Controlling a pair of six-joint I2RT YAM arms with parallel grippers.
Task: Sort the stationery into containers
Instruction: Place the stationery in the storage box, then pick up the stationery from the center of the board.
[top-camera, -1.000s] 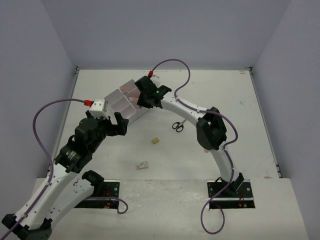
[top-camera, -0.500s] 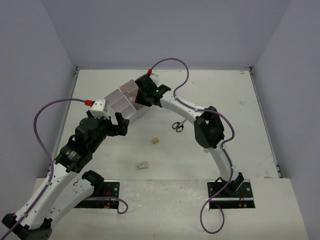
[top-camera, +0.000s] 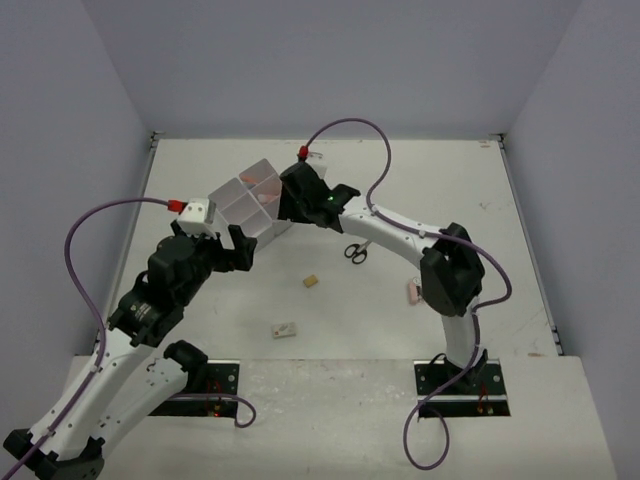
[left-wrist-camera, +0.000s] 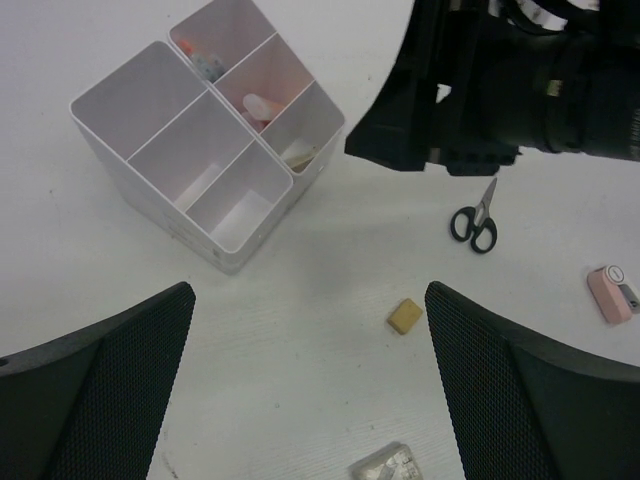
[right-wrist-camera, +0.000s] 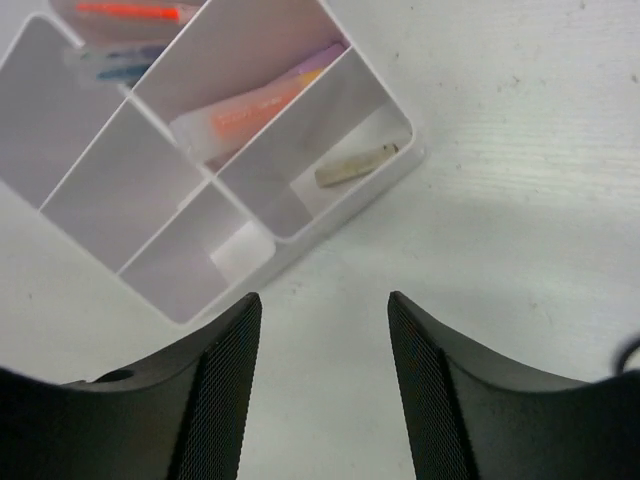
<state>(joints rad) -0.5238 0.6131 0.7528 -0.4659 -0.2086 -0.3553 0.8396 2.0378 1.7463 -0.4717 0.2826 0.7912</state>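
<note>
Right wrist view — containers (right-wrist-camera: 105, 185) cut off at the top; right end effector (right-wrist-camera: 322, 310) released, empty — left end effector (left-wrist-camera: 308, 300) likewise.

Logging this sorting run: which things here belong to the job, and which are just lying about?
Job: containers, scissors, beige eraser, wrapped white eraser, pink piece, highlighter already binned.
Lying about: purple cables, black base plates.

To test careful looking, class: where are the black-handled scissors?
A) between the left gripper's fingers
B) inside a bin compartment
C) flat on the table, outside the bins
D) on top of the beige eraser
C: the scissors lie flat on the bare table, well clear of the bin block.
</note>
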